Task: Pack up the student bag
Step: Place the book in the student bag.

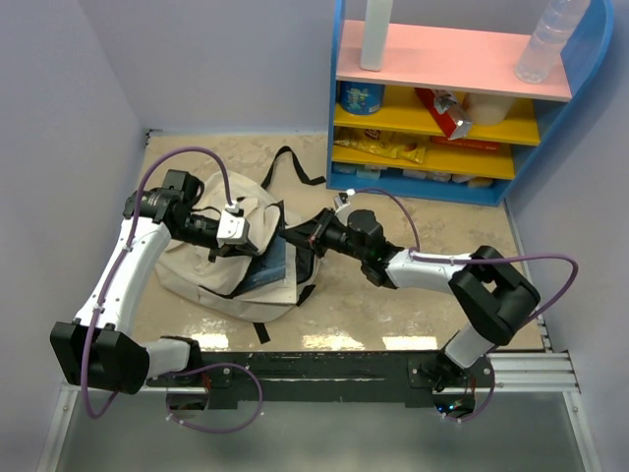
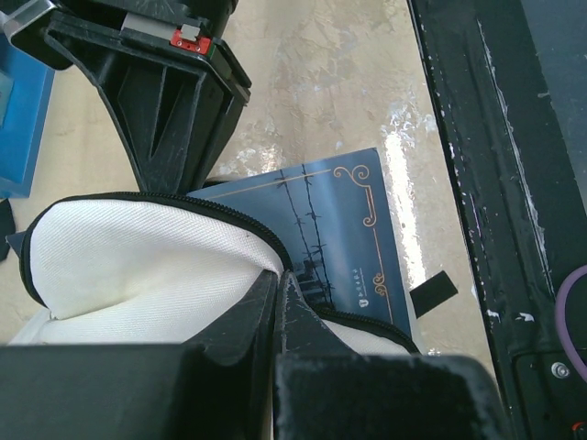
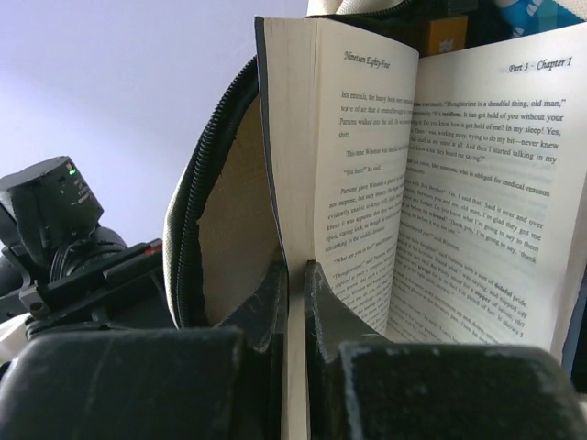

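Note:
The student bag [image 1: 197, 267] is a beige canvas backpack lying on the table left of centre, mouth toward the right. My left gripper [image 1: 244, 239] is shut on its zipped rim [image 2: 183, 206]; in the left wrist view the gripper [image 2: 278, 275] pinches the white fabric edge. A blue-covered book [image 1: 271, 269] sticks partly into the mouth, its cover [image 2: 341, 220] showing. My right gripper [image 1: 297, 236] is shut on the book's cover and a wad of pages [image 3: 295, 268]. The open printed pages [image 3: 459, 183] stand beside the bag's lining [image 3: 234, 202].
A blue shelf unit [image 1: 339, 118] with pink and yellow boards stands at the back right, holding snack packs and a clear bottle [image 1: 550, 39]. A black bag strap [image 1: 295, 162] trails toward the shelf. Lilac walls close in on both sides; a black rail [image 1: 334, 366] runs along the near edge.

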`<action>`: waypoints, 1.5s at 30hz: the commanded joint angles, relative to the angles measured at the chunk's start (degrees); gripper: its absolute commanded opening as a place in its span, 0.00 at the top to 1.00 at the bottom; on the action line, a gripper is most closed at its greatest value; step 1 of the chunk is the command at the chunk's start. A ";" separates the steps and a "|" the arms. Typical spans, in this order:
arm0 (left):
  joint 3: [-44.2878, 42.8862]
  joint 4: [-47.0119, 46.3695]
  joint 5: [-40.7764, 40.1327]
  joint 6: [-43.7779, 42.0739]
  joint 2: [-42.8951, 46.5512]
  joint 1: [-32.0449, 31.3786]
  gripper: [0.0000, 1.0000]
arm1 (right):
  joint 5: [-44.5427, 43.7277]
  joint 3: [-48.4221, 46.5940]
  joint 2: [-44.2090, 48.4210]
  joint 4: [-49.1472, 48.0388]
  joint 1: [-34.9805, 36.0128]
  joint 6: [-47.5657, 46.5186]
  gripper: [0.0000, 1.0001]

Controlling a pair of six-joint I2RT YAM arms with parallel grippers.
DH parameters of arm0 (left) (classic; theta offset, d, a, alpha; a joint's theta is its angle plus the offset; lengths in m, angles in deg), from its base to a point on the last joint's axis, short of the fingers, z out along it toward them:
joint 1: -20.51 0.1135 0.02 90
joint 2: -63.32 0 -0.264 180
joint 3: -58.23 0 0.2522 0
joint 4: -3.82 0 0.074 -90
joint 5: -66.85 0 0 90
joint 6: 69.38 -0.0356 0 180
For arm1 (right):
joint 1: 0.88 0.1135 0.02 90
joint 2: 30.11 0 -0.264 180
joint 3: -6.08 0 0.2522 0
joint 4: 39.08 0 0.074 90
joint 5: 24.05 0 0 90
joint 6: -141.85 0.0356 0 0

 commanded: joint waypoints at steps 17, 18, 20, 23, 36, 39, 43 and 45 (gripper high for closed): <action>-2.54 0.06 5.31 0.00 1.56 -0.52 1.00 | -20.00 -10.61 -7.65 -3.26 1.23 -10.60 1.00; -2.45 0.06 5.31 0.00 1.56 -0.52 1.00 | -20.27 -11.40 -9.14 -2.83 1.32 -10.34 1.00; -2.36 -0.03 5.39 0.00 1.65 -0.52 1.00 | -20.97 -13.60 -10.29 -2.57 1.32 -10.51 1.00; -2.27 0.14 5.31 0.00 1.48 -0.52 1.00 | -23.61 -15.36 -10.56 -0.10 1.32 -12.27 1.00; -1.92 0.14 5.57 -0.35 0.77 -0.43 1.00 | -31.09 -25.64 -15.13 10.98 7.20 -9.73 1.00; -1.92 0.32 5.48 -0.44 0.77 -0.52 1.00 | -31.17 -27.22 -15.92 12.38 9.49 -8.41 1.00; -1.83 0.41 5.13 -0.70 1.30 -0.43 1.00 | -28.28 -28.89 -17.15 16.06 10.99 -7.96 1.00; -1.92 0.41 4.96 -0.62 1.56 -0.43 1.00 | -27.39 -29.16 -16.89 22.47 11.25 -9.45 1.00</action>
